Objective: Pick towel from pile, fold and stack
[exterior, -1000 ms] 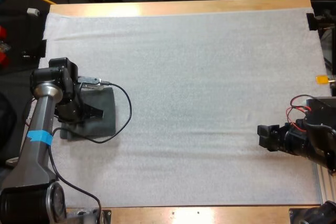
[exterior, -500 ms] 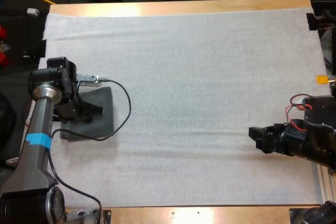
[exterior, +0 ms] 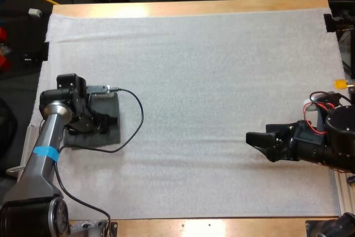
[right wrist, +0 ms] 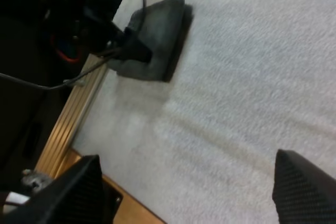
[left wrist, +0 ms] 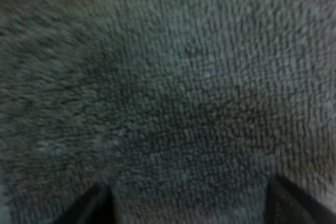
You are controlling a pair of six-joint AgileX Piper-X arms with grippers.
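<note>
Towel (exterior: 113, 132), folded, count one, lies left-centre of frame on the mat (exterior: 211, 81), directly under my left gripper (exterior: 104, 121), whose fingers are spread wide. Right gripper (exterior: 256, 139), also spread wide, is over the mat at right, well apart.

Right gripper (exterior: 252, 140) advanced leftward from the frame's right edge toward centre, left gripper (exterior: 101, 123) shifted slightly lower-right over the folded towel (exterior: 111, 135).

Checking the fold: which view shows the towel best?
Right wrist view: the folded towel shows its top and thick side edge on the mat, the left gripper at one end. In the high view the left arm covers part of it. The left wrist view gives close pile, no edges.
</note>
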